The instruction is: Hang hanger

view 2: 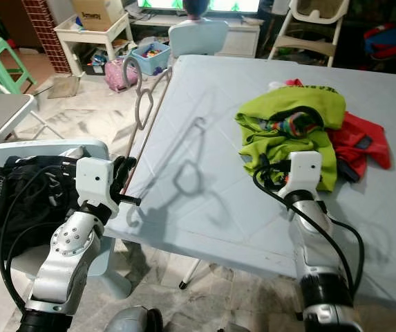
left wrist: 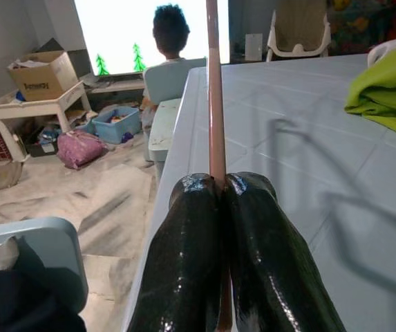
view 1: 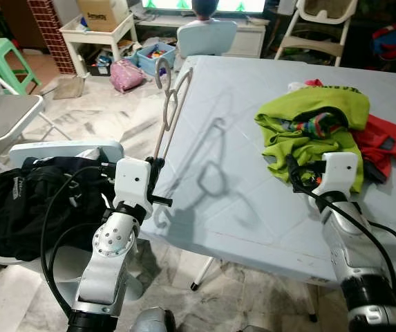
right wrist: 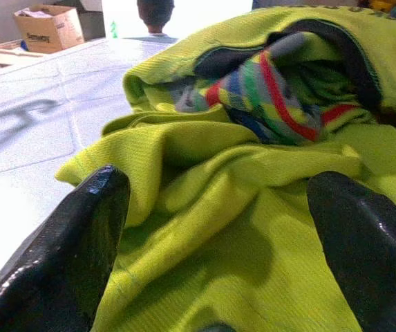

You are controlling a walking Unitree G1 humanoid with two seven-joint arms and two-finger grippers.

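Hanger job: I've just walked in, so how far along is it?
Done: the left gripper is shut on the hanger, lifted by the table edge. In hand: the right gripper, open, is at the green shirt. Left: nothing is on the hanger yet.

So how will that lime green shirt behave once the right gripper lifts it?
Probably floppy: the lime green shirt lies crumpled in soft folds. It may drag the striped garment tangled inside it. The right gripper, open around a fold, will likely lift only a bunch.
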